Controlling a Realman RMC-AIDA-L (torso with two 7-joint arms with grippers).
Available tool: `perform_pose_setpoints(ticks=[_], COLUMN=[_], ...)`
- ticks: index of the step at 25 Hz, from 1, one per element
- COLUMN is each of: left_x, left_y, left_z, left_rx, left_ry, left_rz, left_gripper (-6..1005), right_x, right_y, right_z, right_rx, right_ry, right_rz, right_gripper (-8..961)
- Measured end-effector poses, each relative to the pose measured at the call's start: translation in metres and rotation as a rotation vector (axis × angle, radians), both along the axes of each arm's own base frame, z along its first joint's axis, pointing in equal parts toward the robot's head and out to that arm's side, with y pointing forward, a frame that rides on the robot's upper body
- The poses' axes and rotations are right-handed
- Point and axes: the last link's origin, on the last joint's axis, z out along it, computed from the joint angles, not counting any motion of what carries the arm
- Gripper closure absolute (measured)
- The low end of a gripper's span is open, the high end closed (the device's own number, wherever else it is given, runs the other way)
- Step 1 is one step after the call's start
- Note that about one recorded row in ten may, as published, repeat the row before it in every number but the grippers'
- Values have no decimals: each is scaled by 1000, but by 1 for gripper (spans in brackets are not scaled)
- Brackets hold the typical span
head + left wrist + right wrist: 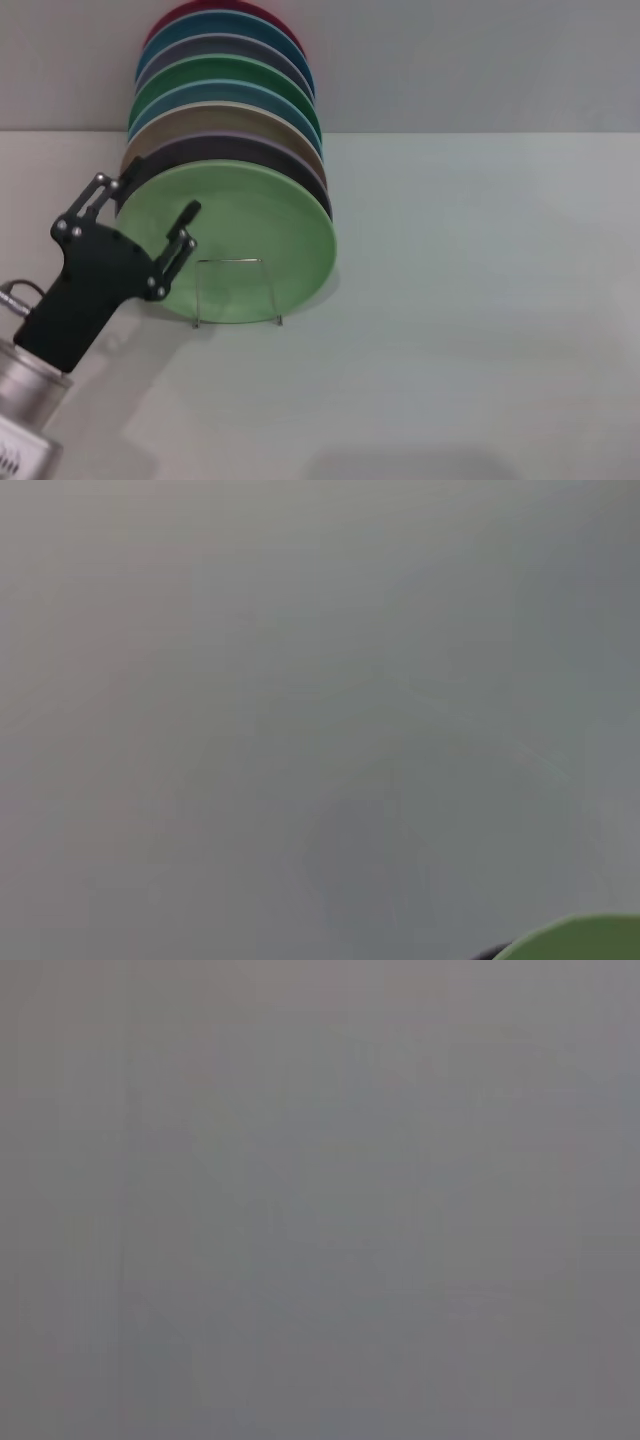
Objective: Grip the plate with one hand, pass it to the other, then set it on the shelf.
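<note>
The light mint-green plate stands on edge at the front of a row of plates in a wire shelf rack. My left gripper is at the plate's left rim, open. One black finger lies across the plate's front face, and the other finger reaches past the rim behind it. A sliver of the green plate shows in a corner of the left wrist view. My right gripper is out of view, and its wrist view shows only plain grey.
Behind the mint plate stand several more plates on edge: dark purple, tan, blue, darker green, lilac and red. The pale table stretches to the right and toward me. A grey wall rises behind it.
</note>
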Motion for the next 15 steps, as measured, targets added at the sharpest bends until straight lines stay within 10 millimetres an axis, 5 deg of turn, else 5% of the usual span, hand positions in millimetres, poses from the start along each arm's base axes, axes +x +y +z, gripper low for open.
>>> perform_pose_setpoints(ticks=[6, 10, 15], left_x=[1, -7, -39], left_y=[-19, -24, -14], left_z=[13, 49, 77], left_rx=[105, 255, 283], left_ry=[-47, -241, -451], left_rz=[-33, 27, 181], left_gripper=[345, 191, 191], right_x=[0, 4, 17], right_y=[0, -1, 0], right_z=[0, -4, -21], right_rx=[2, 83, 221], right_ry=[-1, -18, -96], right_rz=[2, -2, -41], right_gripper=[271, 272, 271])
